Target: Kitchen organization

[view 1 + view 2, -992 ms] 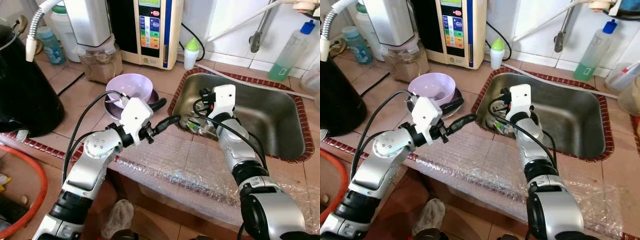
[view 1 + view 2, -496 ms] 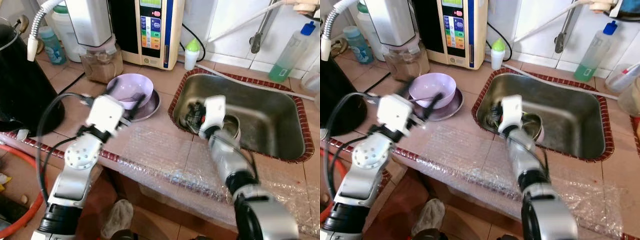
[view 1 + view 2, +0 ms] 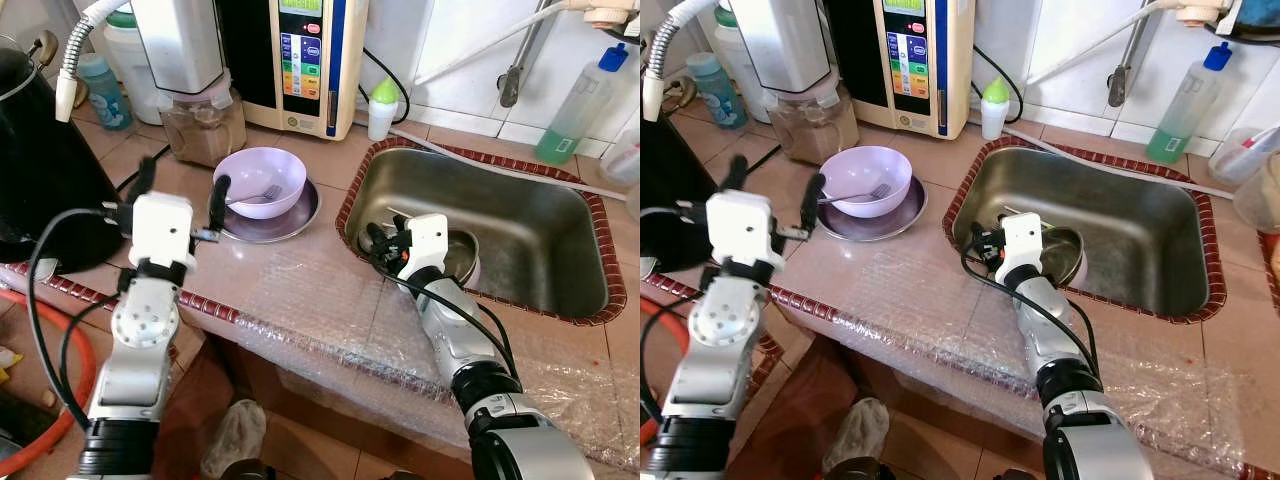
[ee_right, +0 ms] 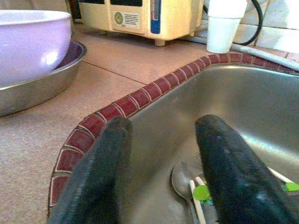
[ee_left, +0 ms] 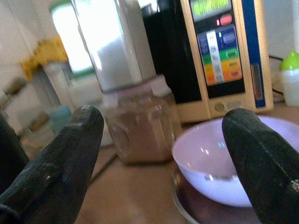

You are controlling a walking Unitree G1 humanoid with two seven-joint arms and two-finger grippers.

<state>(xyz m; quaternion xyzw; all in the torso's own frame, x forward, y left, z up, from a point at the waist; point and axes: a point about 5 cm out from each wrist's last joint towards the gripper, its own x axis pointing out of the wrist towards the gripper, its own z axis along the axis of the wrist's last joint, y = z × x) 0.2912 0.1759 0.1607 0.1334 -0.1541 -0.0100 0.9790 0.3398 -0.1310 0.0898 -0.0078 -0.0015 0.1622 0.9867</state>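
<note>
Right gripper (image 4: 161, 177) sits at about the height of the sink's rim, fingers part open and empty, pointing level well above a spoon (image 4: 183, 182) on the sink floor. Left gripper (image 3: 180, 185) wide open, empty, near the bowl (image 3: 260, 180) on its plate (image 3: 300, 215).

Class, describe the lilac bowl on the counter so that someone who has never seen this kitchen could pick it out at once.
Start at the steel sink and move along the tiled counter toward the robot's left. There a shallow metal dish sits in front of the cream water machine, and the lilac bowl rests in it. It is the only pale purple thing there, with a fork lying inside.
</note>
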